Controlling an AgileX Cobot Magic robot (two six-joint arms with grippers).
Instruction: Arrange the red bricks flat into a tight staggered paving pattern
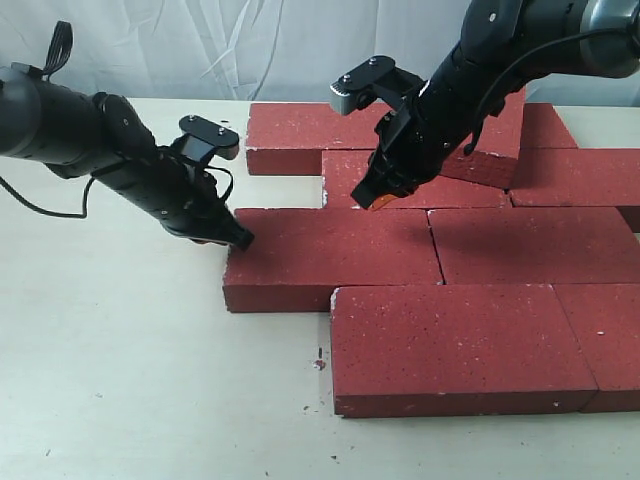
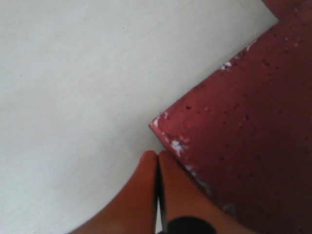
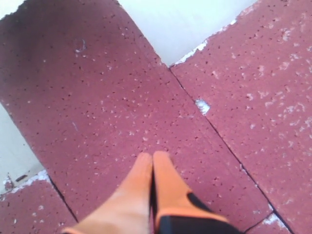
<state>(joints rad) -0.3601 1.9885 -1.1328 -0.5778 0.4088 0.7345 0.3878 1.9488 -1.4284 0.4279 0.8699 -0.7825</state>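
Note:
Several red bricks (image 1: 450, 345) lie flat in staggered rows on the pale table (image 1: 120, 380). My left gripper (image 1: 241, 240) is shut and empty, its tip against the left end of a middle-row brick (image 1: 330, 262). From the left wrist camera, the gripper (image 2: 158, 155) sits right by that brick's chipped corner (image 2: 168, 131). My right gripper (image 1: 372, 198) is shut and empty, hovering above a back-row brick (image 1: 440, 188). The right wrist camera has the gripper (image 3: 153, 156) held above that brick's top face (image 3: 112, 97). One brick (image 1: 495, 140) at the back lies tilted on others.
Open table lies left and in front of the bricks. A gap of bare table (image 1: 285, 190) shows between the back-left brick (image 1: 300, 135) and the middle row. Small debris (image 1: 318, 362) lies near the front brick. A white curtain (image 1: 250, 40) hangs behind.

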